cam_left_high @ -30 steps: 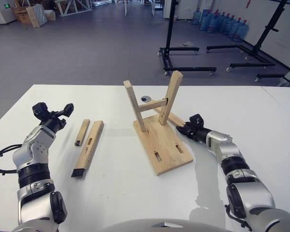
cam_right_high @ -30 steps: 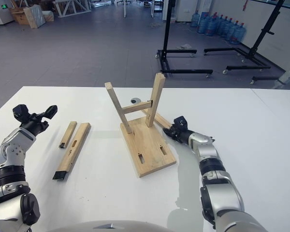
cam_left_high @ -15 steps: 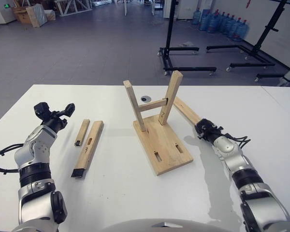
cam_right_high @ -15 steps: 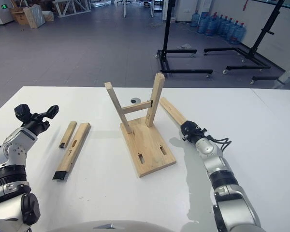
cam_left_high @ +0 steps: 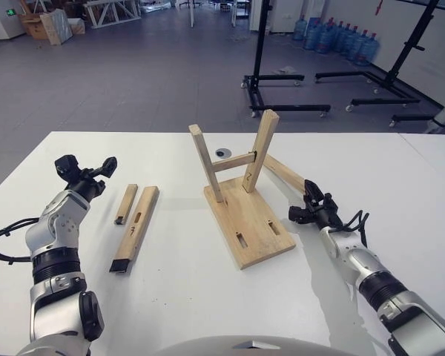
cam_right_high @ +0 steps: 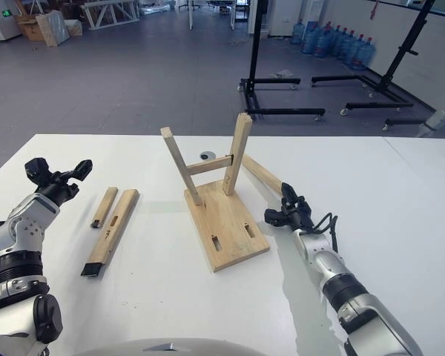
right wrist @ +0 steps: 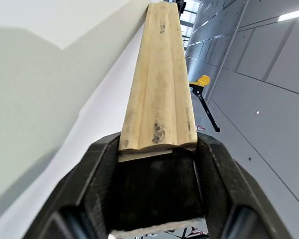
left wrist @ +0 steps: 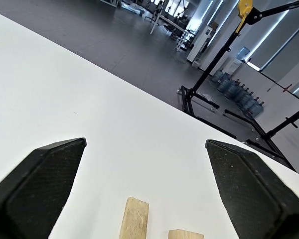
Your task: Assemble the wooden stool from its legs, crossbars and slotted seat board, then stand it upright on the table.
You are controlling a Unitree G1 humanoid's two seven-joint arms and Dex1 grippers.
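Note:
A wooden seat board (cam_left_high: 254, 226) lies at the table's centre with two legs (cam_left_high: 206, 163) and a crossbar (cam_left_high: 234, 161) standing up from it. To its right, my right gripper (cam_left_high: 310, 208) is shut on one end of another wooden leg (cam_left_high: 285, 172), which slants back toward the standing legs. In the right wrist view the leg (right wrist: 160, 94) runs straight out from between the pads (right wrist: 102, 169). A short crossbar (cam_left_high: 126, 202) and a long slotted leg (cam_left_high: 137, 226) lie at the left. My left gripper (cam_left_high: 86, 171) stands open beside them, its fingers (left wrist: 37, 181) wide apart over the table.
A round grommet hole (cam_left_high: 222, 152) sits in the white table (cam_left_high: 185, 297) behind the seat board. A black cable (cam_left_high: 1, 245) loops by my left arm at the table's left edge. Black wheeled racks (cam_left_high: 289, 81) stand on the floor beyond the far edge.
My right gripper has pulled the leg out from beside the seat board, drawing back to the right and nearer me. The left gripper has barely moved.

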